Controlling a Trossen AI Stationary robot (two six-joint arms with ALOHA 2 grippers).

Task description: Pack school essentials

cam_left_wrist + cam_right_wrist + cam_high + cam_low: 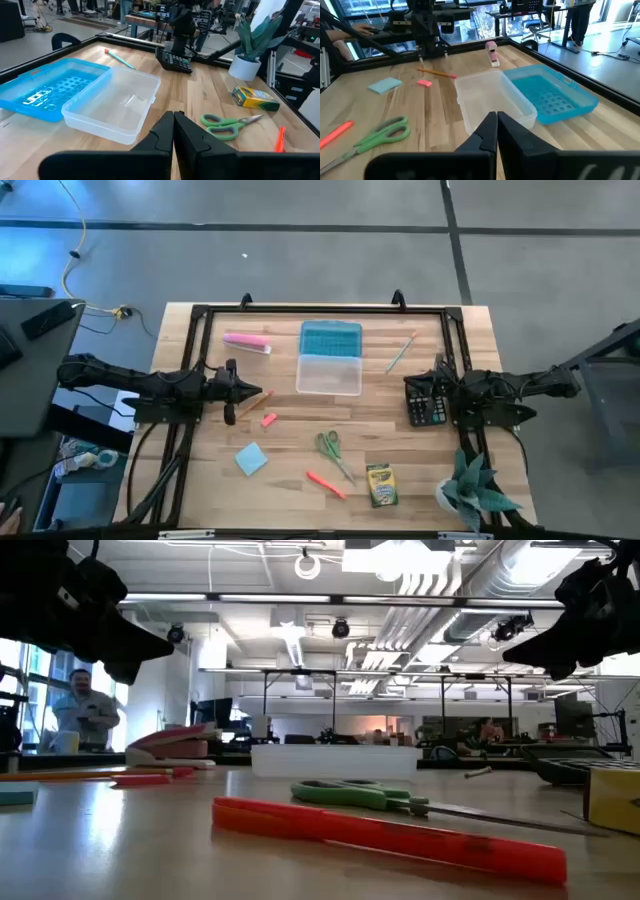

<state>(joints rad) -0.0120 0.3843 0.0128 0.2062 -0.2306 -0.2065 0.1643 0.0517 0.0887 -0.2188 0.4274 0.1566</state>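
An open pencil case lies mid-table, its clear tray (329, 374) joined to its blue lid (331, 338) on the far side. In front of it lie green-handled scissors (333, 449), an orange marker (326, 484), a yellow-green crayon box (381, 484), a light-blue note pad (252, 459) and a short orange piece (268, 420). One pencil (250, 403) lies left of the tray, a teal one (401, 352) to its right. My left gripper (258, 390) hovers shut left of the tray, above that pencil. My right gripper (412, 387) hovers shut on the tray's right.
A long pink bar (247, 341) lies at the far left. A black calculator (425, 402) sits under the right arm's wrist, and a potted plant (475, 490) stands at the near right corner. A black frame (320, 309) runs along the table's far edge.
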